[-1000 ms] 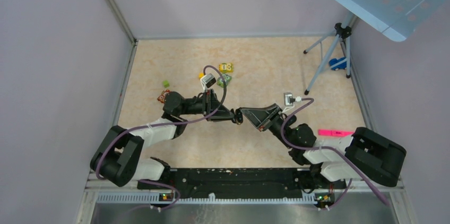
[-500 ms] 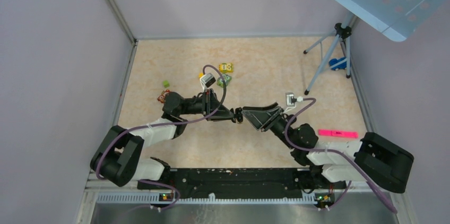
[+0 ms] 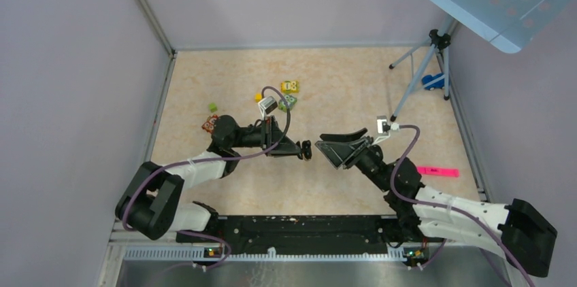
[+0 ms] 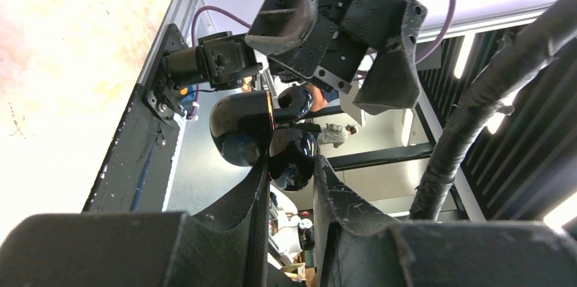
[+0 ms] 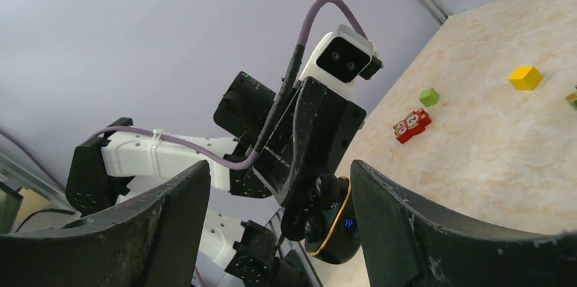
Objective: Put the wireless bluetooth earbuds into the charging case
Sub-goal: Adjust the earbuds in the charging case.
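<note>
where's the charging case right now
In the top view the charging case is near the middle of the table, pinched in the left gripper, with the open right gripper just to its right, apart from it.

From above, the glossy black roundish charging case is only a dark speck at the tip of the left gripper, too small to show whether it stands open, and the two tiny black wireless earbuds cannot be made out there at all. In the left wrist view that gripper's dark fingers cover only a little of the case's lower edge. In the right wrist view it covers part of the case, and the fingers of the right gripper run off the bottom edge.
</note>
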`<state>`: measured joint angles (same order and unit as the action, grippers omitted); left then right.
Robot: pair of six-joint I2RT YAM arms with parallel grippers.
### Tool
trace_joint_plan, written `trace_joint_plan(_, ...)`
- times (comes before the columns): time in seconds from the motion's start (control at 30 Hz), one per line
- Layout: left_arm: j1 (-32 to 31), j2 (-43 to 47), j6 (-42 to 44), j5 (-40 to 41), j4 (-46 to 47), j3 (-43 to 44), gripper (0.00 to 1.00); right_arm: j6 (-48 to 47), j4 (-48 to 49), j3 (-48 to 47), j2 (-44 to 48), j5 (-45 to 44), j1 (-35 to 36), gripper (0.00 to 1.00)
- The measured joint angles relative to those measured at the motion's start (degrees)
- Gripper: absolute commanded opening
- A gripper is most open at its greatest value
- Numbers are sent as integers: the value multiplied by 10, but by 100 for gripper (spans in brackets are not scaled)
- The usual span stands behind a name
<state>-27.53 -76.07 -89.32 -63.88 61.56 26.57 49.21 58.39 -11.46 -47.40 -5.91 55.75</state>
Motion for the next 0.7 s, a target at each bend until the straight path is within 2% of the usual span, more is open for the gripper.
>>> trace_joint_plan(0.23,0,4,17,-2,-25,0,0,-30,-72,-56,-17,34,0,73)
trace_joint_plan(0.47,0,9,25,-3,-33,0,0,-25,-56,-66,-84,74,0,73)
trace_joint_plan(0.7,0,11,25,-4,-33,0,0,-21,-37,-66,-86,81,0,72)
